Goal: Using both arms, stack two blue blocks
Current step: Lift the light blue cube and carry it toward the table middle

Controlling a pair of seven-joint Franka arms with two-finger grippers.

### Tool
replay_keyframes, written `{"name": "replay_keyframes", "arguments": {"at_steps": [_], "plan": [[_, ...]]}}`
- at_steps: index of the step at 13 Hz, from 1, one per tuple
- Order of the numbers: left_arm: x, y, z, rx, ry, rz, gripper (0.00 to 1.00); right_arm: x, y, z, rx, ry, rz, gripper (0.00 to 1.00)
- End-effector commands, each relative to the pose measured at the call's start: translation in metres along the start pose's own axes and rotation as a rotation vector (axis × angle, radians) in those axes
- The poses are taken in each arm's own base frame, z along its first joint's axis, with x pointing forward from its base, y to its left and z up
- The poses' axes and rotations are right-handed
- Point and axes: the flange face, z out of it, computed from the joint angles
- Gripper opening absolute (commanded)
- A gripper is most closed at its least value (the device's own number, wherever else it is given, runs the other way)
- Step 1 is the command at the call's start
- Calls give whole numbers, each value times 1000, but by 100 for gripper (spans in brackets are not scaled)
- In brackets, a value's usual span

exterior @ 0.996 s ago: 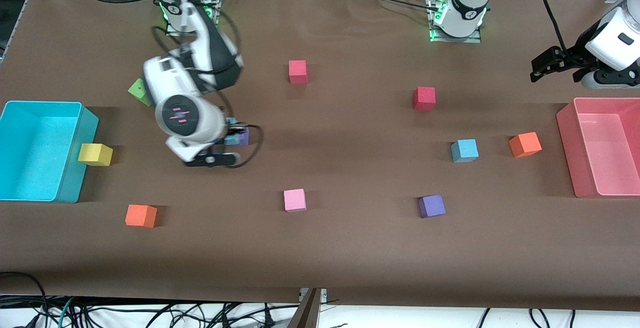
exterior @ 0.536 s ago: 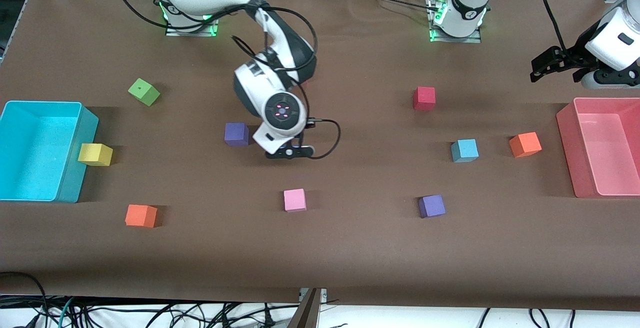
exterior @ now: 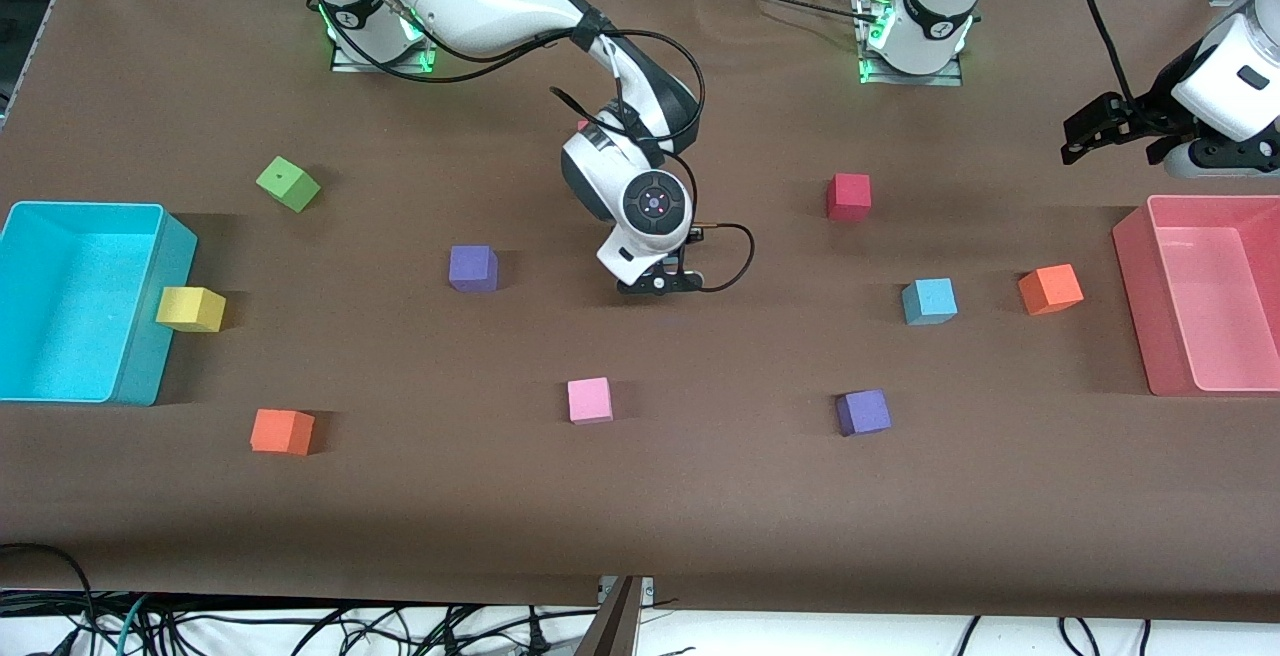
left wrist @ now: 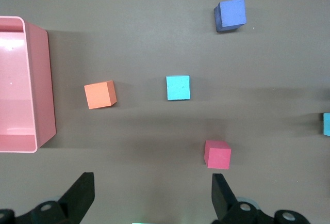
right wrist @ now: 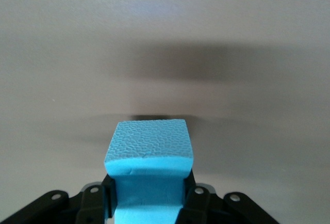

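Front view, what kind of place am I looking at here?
Likely a robotics lab bench: two white arms bolted along a brown-covered table, loose foam cubes like the blue block, sorting bins such as the pink bin, and trailing cables.

- Two blue blocks: one on the table (exterior: 929,300), one clamped in the right gripper (right wrist: 148,149).
- Two purple blocks (exterior: 473,268) (exterior: 863,412).
- Two orange blocks (exterior: 281,431) (exterior: 1050,288).
- Two red blocks (exterior: 849,196).
- One pink block (exterior: 589,400).
- One yellow block (exterior: 190,308), touching the cyan bin (exterior: 140,376).
- One green block (exterior: 288,183).
- Two bins: cyan, pink (exterior: 1160,336).
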Motion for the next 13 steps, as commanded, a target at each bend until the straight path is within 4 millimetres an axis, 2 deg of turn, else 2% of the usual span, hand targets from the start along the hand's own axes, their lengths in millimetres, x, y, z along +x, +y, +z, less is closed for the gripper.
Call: {"name": "replay_keyframes", "arguments": {"at_steps": [1,4,5,6,8,13], "plan": [[3,-2,0,-10,-9,18,100,1,-13,6,31,12,11,0],[3,-2,-1,-10,-6,18,100,1,-14,12,27,8,23,0],[4,-2,1,-12,-9,18,100,0,-15,12,29,10,26,4],[8,-1,5,-12,-12,20,100,1,-14,12,28,13,25,44],[12,1,11,-12,-14,23,100,2,-14,11,26,28,19,99],[32,5,44,-13,17,29,100,2,-14,7,31,34,8,99]]}}
